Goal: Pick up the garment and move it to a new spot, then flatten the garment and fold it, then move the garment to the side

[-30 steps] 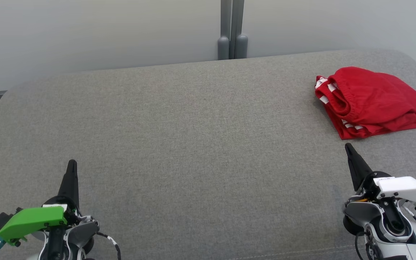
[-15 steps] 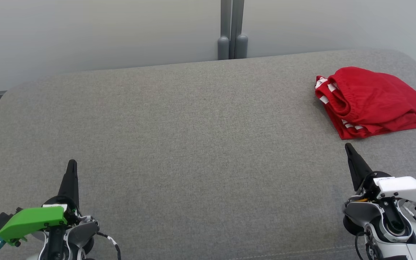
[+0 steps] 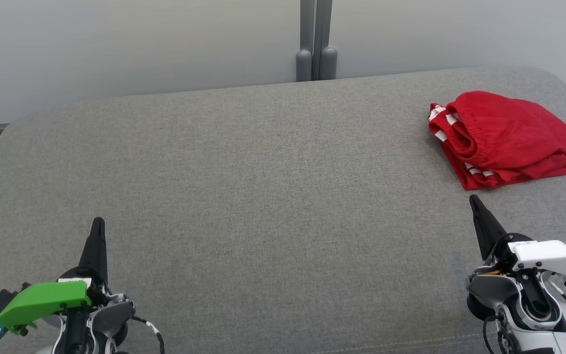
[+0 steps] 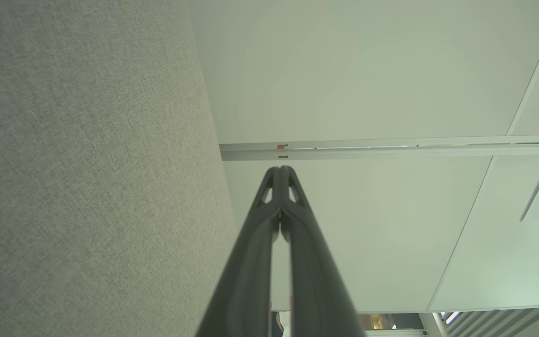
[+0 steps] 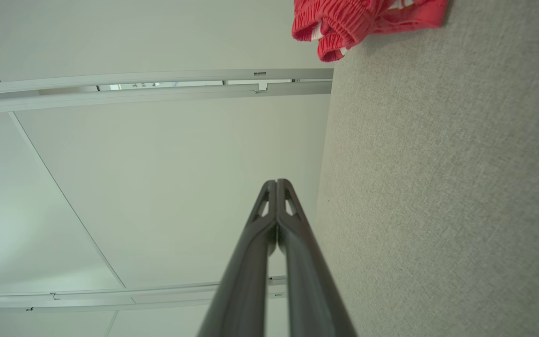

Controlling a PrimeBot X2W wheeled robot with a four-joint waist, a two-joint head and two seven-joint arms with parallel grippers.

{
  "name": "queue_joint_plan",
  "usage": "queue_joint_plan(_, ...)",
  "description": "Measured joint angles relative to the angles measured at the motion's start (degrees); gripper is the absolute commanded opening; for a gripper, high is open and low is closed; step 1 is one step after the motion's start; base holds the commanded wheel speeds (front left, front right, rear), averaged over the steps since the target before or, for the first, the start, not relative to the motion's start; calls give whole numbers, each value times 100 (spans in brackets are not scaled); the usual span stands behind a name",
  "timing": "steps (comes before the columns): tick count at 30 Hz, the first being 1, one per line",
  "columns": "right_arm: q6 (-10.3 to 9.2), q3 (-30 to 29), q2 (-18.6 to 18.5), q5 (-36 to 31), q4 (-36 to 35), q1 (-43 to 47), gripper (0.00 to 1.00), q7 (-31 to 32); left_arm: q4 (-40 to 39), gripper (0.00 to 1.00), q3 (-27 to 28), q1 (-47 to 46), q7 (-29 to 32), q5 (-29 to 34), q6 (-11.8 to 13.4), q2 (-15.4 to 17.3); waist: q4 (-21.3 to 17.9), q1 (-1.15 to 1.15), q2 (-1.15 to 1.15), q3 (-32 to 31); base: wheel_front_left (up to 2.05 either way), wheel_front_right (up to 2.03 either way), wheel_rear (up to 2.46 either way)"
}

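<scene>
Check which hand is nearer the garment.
Right. The right hand is just short of the garment, not touching; the left hand is far off across the grey surface, at the head view's lower left.

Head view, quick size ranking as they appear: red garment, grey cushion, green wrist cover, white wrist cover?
1. grey cushion, by far the largest.
2. red garment.
3. green cover and white cover: these look about alike, and both sit nearer the camera than the garment, so I won't rank them against each other.
</scene>
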Motion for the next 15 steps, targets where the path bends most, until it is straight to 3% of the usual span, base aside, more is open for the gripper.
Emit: queue_joint_plan(15, 0, 0, 0, 0, 0, 0, 0, 0, 0, 0, 0, 0, 0, 0, 0, 0, 0, 0, 0, 0, 0, 0, 0)
